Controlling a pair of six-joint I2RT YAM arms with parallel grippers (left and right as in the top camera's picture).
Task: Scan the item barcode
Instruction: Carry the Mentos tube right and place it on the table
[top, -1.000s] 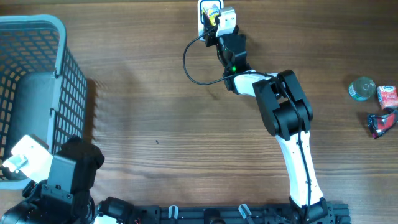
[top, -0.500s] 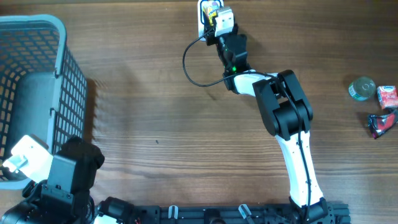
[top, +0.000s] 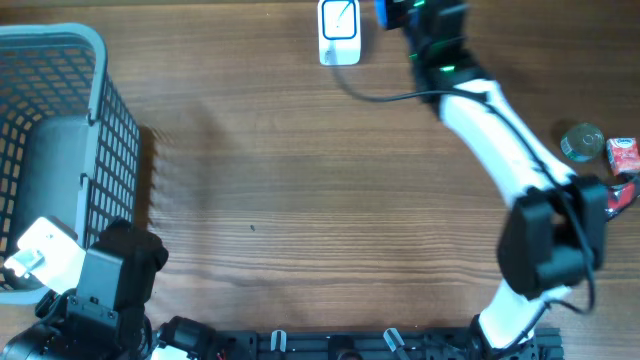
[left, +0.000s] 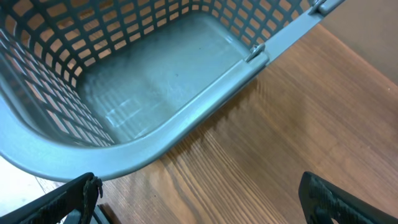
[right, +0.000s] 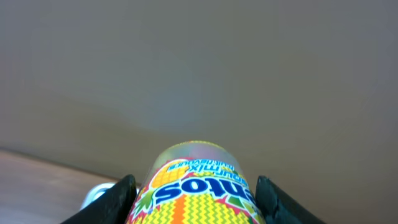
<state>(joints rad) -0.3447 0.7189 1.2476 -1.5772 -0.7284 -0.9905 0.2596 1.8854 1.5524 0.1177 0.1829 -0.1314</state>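
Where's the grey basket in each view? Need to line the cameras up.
Overhead: basket along the left edge, from near the top down past the middle.
Left wrist: basket fills the upper left, its rim running diagonally.
Right wrist: not in it; only the right gripper shut on a yellow package.
Shared landmark: the wooden table, bordering the basket in overhead and left wrist.

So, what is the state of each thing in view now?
right gripper: shut on the candy tub.
candy tub: held between the fingers.
left gripper: open, empty.
basket: upright, visible part empty.
scanner: standing on the table, uncovered.
round can: upright on the table.
red carton: on the table beside the can.
dark wrapper: lying on the table.
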